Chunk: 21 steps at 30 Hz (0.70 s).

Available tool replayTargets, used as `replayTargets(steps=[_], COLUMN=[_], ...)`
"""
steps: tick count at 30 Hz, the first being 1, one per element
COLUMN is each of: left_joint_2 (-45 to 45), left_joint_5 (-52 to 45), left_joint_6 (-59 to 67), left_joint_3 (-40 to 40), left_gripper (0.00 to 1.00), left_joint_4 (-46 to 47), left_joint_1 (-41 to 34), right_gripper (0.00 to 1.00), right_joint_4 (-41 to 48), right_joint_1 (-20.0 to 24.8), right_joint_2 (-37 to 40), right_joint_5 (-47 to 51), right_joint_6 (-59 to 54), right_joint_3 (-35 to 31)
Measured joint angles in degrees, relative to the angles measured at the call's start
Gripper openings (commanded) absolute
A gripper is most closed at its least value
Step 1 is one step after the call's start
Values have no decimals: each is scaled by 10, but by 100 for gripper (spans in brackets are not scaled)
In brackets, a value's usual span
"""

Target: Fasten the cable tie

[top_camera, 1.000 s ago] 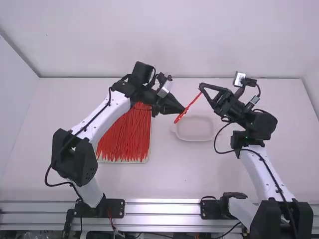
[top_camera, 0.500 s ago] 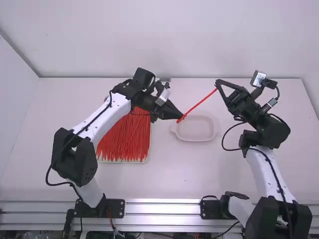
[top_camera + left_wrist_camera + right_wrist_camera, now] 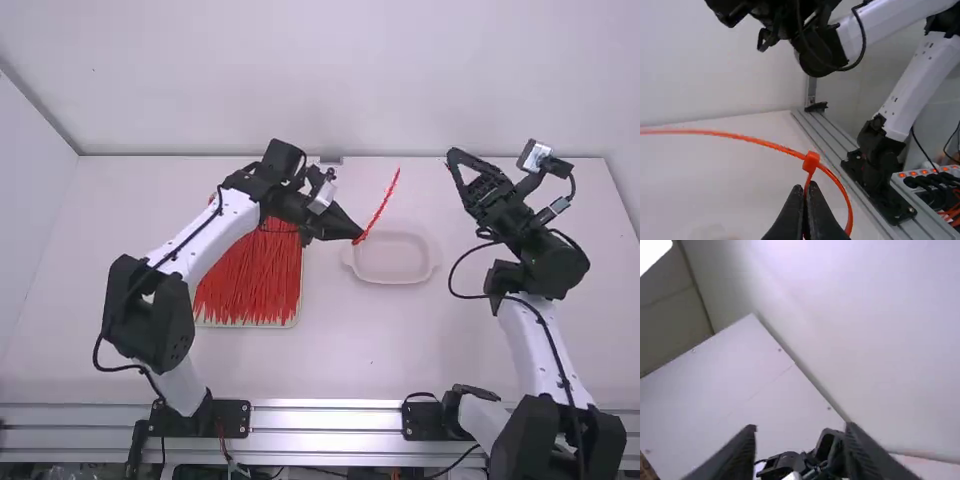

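High view
- Left gripper (image 3: pixel 352 236): clamped on the red cable tie (image 3: pixel 380 205), just beside the tub's left rim; the tie's tail slants up and away over the table.
- White plastic tub (image 3: pixel 395 258): its inside shows plain white.
- Flat board (image 3: pixel 250 322): carries a fanned heap of spare red ties (image 3: pixel 255 275), under the left arm.
- Right gripper (image 3: pixel 462 160): raised, jaws apart, well apart from the tie.

Left wrist view
- Left gripper (image 3: pixel 804 187): fingertips together, pinching the cable tie (image 3: pixel 810 161) just below its head; a loop curves off beside them.

Right wrist view
- Right gripper (image 3: pixel 801 427): fingers (image 3: pixel 742 452) spread wide, facing the wall.
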<state>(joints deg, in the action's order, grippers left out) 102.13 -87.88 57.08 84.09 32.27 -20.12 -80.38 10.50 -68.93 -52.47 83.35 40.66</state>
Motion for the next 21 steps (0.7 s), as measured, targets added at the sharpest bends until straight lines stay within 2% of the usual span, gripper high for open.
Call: replayTargets(steps=[3,4,10,16,21], left_joint_2=[0,0,0,0,0], left_joint_5=[-1,0,-1,-5,-7], left_joint_6=[-3,-12,-102,-238,-349], left_joint_3=[0,0,0,0,0], left_gripper=[2,2,2,2,2], left_joint_4=[-16,-30,-137,-291,-412], left_joint_1=[12,19,40,42,42], right_gripper=[81,99,99,99,99], right_joint_4=[4,5,26,164,217], right_joint_1=[-11,-16,-32,-64,-95], right_joint_2=[0,0,1,1,1], right_joint_5=[0,-5,-37,-56,-56], right_joint_6=[-11,-17,-28,-96,-156], right_joint_3=[0,0,0,1,1])
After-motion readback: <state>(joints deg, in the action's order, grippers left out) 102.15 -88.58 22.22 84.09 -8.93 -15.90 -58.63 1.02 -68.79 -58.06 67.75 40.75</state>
